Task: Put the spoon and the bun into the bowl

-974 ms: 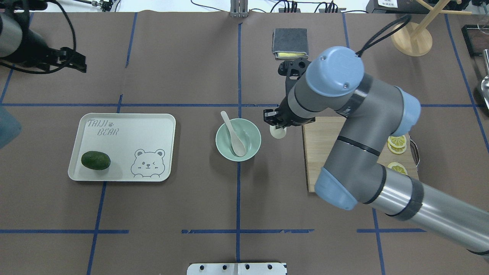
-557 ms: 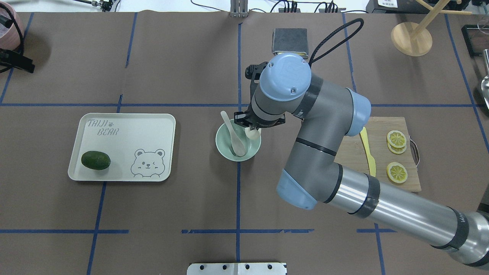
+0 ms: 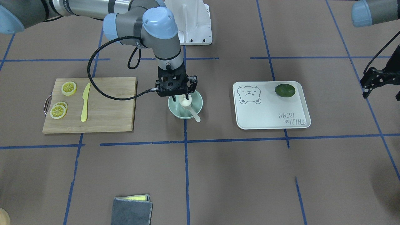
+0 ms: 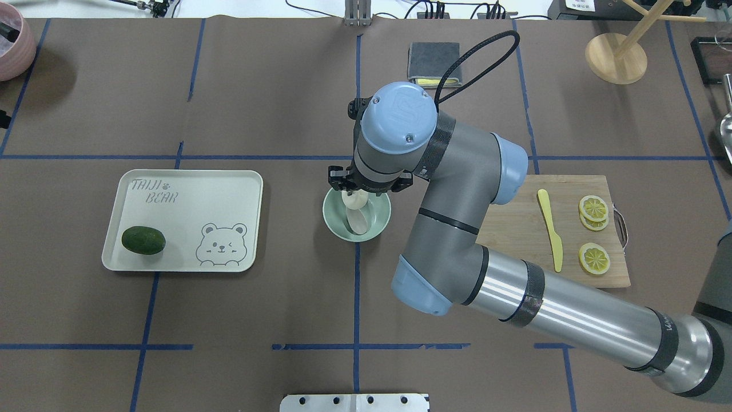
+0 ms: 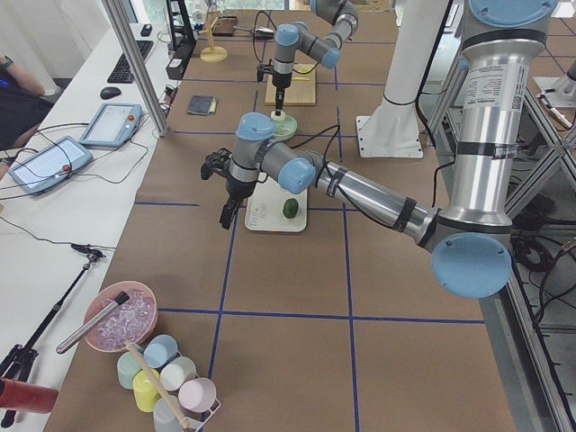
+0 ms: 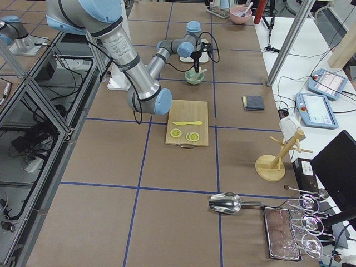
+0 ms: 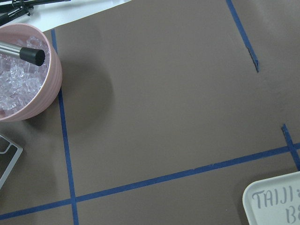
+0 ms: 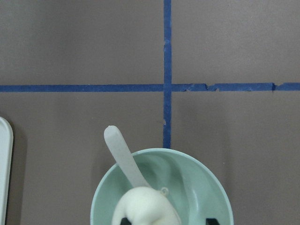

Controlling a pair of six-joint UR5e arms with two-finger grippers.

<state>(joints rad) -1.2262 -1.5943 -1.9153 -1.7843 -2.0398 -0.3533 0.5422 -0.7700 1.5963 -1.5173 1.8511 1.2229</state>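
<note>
1. The black two-finger left gripper (image 3: 367,85) is seen above the brown table cover near the table's left end, well apart from all task items. Its fingers are wide apart. A pink ribbed bowl of clear ice (image 7: 54,79) is shown in its wrist view.
2. A white rectangular bear-print tray (image 4: 189,200) is laid left of centre. A dark green oval lime (image 4: 143,240) is placed in the tray's corner nearest the robot, on the left.
3. A round pale mint-green plastic bowl (image 4: 382,217) is set at the table's centre, on a blue tape line. A small off-white plastic soup spoon (image 4: 357,220) is lying in it, with the scoop in the bottom and the handle leaned over the rim on the side away from the robot.
4. The right gripper (image 3: 183,96) is poised over the bowl's mouth, pointing down.
   - A small round cream-white bun (image 4: 354,200) is found between its fingers, inside the rim's outline and above the spoon.
   - In the right wrist view one dark fingertip (image 8: 211,221) is seen to the bun's right, with a strip of green bowl between the two. The other fingertip is partly hidden at the bun's left edge.
   - Whether the bun is clamped or loose cannot be told, nor whether it is resting on the spoon.
5. A rectangular wooden cutting board (image 4: 514,240) is laid to the right. A yellow plastic knife (image 4: 550,229) and yellow lemon slices (image 4: 593,257) are placed on it.
</note>
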